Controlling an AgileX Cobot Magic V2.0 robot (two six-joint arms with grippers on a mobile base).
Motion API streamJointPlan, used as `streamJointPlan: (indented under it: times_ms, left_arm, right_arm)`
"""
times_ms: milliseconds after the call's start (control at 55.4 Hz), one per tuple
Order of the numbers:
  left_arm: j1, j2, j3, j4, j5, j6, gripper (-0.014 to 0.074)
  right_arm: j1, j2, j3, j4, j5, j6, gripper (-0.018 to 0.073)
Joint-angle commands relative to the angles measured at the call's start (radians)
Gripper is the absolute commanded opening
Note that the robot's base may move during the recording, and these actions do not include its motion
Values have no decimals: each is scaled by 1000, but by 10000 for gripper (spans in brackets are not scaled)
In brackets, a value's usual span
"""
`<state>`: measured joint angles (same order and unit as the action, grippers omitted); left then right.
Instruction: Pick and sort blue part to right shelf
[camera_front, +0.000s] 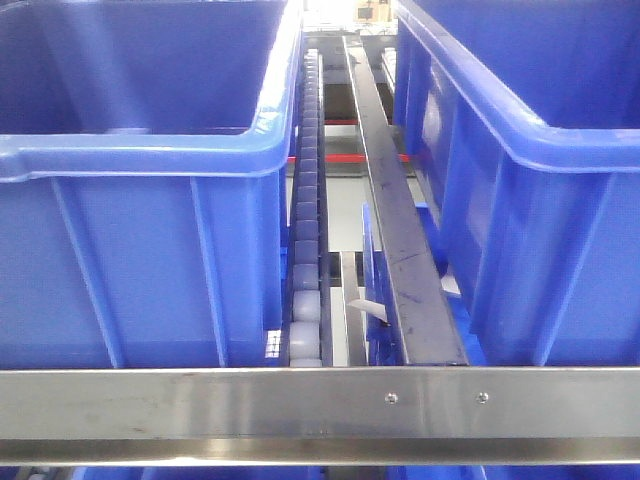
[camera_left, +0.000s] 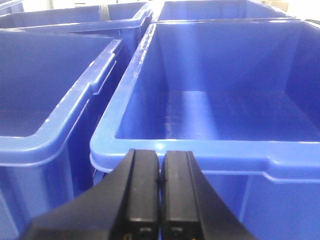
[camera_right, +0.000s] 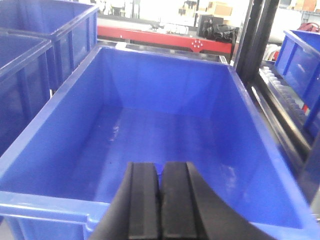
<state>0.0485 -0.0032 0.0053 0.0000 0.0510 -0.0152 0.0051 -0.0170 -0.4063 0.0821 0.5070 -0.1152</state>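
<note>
Both grippers — left (camera_left: 160, 200), right (camera_right: 160, 205) — closed, empty; right shelf (camera_front: 320, 400) roller track (camera_front: 305, 200) runs front-to-back

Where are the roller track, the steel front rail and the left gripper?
Roller track (camera_front: 306, 200), front view, on the rollers midway along its length.
Steel front rail (camera_front: 200, 400), front view, on its brushed face left of the screws.
Left gripper (camera_left: 160, 200), left wrist view, on the seam between its closed fingers.
</note>
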Motion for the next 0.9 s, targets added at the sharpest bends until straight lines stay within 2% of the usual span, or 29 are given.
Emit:
streamJointPlan:
  times_ms: [0, 72, 181, 289, 415, 469, 885]
  left_arm:
    - [2, -26, 31, -8, -87, 3, 124]
    - [2, -26, 31, -8, -87, 3, 124]
    - [2, -26, 31, -8, -87, 3, 124]
    - [2, -26, 31, -8, -87, 3, 124]
    - [2, -26, 31, -8, -87, 3, 124]
    - [2, -26, 31, -8, -87, 3, 124]
    - [2, -24, 31, -8, -87, 3, 124]
  right_arm:
    - [-7, -5, 69, 20, -148, 34, 58]
    - [-7, -5, 145, 7, -221, 57, 58]
    - [-6, -5, 239, -82, -345, 57, 58]
    - [-6, -5, 322, -82, -481, 57, 58]
    - [-6, -12, 434, -14, -628, 59, 58]
    - [-6, -11, 427, 5, -587, 59, 58]
    - [-6, -12, 428, 5, -583, 59, 58]
